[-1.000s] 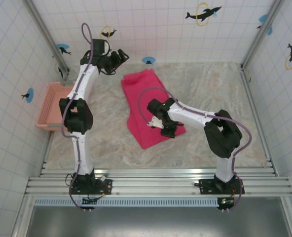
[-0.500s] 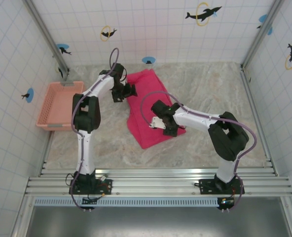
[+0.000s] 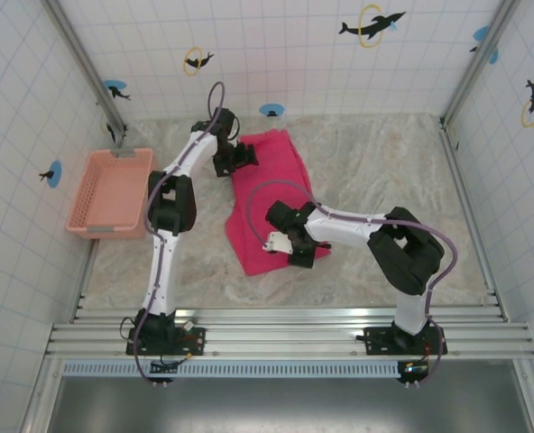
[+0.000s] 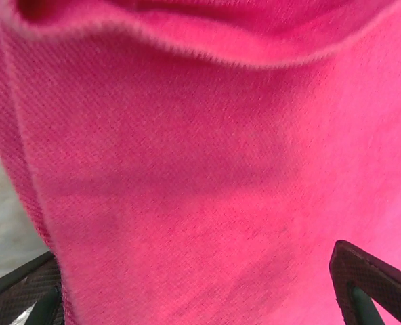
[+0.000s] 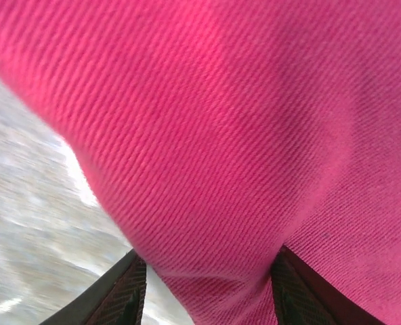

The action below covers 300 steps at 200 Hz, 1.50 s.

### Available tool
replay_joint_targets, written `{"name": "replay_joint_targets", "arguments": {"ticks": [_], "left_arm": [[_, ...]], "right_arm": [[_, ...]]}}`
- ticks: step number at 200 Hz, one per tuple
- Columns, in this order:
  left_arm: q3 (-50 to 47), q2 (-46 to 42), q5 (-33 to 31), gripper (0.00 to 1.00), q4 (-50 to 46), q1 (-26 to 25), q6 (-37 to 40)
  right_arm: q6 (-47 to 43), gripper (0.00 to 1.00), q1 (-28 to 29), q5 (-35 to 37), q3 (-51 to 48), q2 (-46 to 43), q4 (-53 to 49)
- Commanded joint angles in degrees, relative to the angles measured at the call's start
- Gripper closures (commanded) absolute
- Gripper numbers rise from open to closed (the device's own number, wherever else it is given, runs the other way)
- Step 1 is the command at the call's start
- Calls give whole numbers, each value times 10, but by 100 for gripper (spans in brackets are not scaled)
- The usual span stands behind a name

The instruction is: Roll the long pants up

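The long pants (image 3: pixel 271 194) lie folded in a bright pink-red strip on the marble floor, running from the back wall toward me. My left gripper (image 3: pixel 242 155) is down at their far left edge. In the left wrist view it (image 4: pixel 197 298) is open, with fingertips (image 4: pixel 370 288) wide apart and flat fabric (image 4: pixel 200 169) spanning the gap. My right gripper (image 3: pixel 290 251) is at the near end of the pants. In the right wrist view it (image 5: pixel 210 298) is partly open around a bulging fold of the pants (image 5: pixel 221 149), which touches both fingers (image 5: pixel 122 291).
A salmon-pink lattice basket (image 3: pixel 109 191) stands against the left wall. Tiled walls enclose the floor on three sides. A metal rail (image 3: pixel 285 329) carrying the arm bases runs along the near edge. Bare marble (image 3: pixel 402 171) lies to the right of the pants.
My left arm came down from near the back wall onto the far left edge of the pants. My right gripper narrowed on the fabric and shifted near-left, bunching the near end.
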Motion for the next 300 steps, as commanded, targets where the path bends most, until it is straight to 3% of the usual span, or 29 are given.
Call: {"name": "replay_joint_targets", "arguments": {"ticks": [1, 35, 65, 99, 139, 161, 195, 224, 236, 251, 266, 286, 300], "left_arm": [[34, 54, 26, 3, -23, -19, -32], [89, 93, 47, 2, -22, -37, -57], [86, 81, 49, 3, -21, -30, -49], [26, -1, 21, 2, -25, -2, 16], [-95, -153, -51, 2, -11, 31, 130], [-239, -241, 5, 3, 95, 56, 98], [-508, -359, 85, 3, 336, 94, -68], [-533, -345, 187, 2, 347, 99, -86], [-534, -357, 184, 2, 345, 98, -67], [-533, -371, 202, 2, 346, 98, -27], [-533, -376, 205, 3, 327, 98, -10], [-469, -376, 148, 2, 227, 95, 69], [-425, -374, 106, 3, 160, 91, 124]], "right_arm": [[37, 50, 36, -90, 25, 30, -24], [64, 51, 54, -108, 47, 35, -24], [59, 47, 55, -45, 28, -10, -29], [36, 41, 79, 42, -7, -79, -29], [20, 40, 92, 88, -28, -73, 5], [7, 40, 94, 87, -33, -50, 27], [-12, 40, 93, 86, -27, -13, 54], [-7, 40, 93, 79, -16, 3, 57], [-8, 41, 93, 76, -19, 8, 61], [-6, 46, 89, 74, -13, 19, 59], [-6, 64, 79, 56, 3, 28, 46], [-11, 79, 70, 33, 28, 23, 16], [-21, 84, 64, -6, 59, 13, -25]]}}
